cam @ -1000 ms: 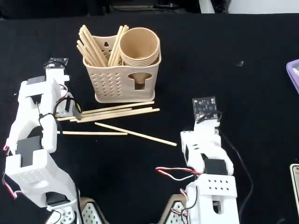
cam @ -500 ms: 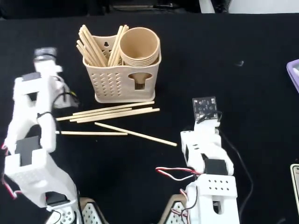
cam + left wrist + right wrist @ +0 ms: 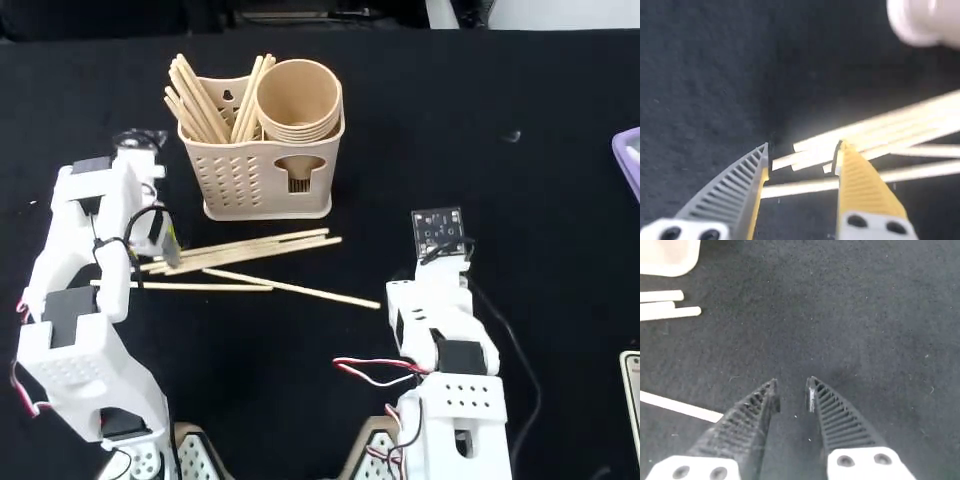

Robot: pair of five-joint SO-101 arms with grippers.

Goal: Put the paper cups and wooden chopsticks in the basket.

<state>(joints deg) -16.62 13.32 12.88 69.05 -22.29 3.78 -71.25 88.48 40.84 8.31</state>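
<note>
Half a second back the left arm was in nearly the same spot, and it's only shifted slightly since. The left gripper point(image 3: 802, 150) has its fingers spread wide either side of the ends of the loose wooden chopsticks point(image 3: 245, 246), which lie on the black surface point(image 3: 520, 220) just in front of the basket point(image 3: 262, 185), and nothing is gripped. The paper cups point(image 3: 298, 100) sit stacked in the basket same as before, and the right gripper point(image 3: 792, 385) hasn't budged, its fingers just narrowly parted over bare surface.
</note>
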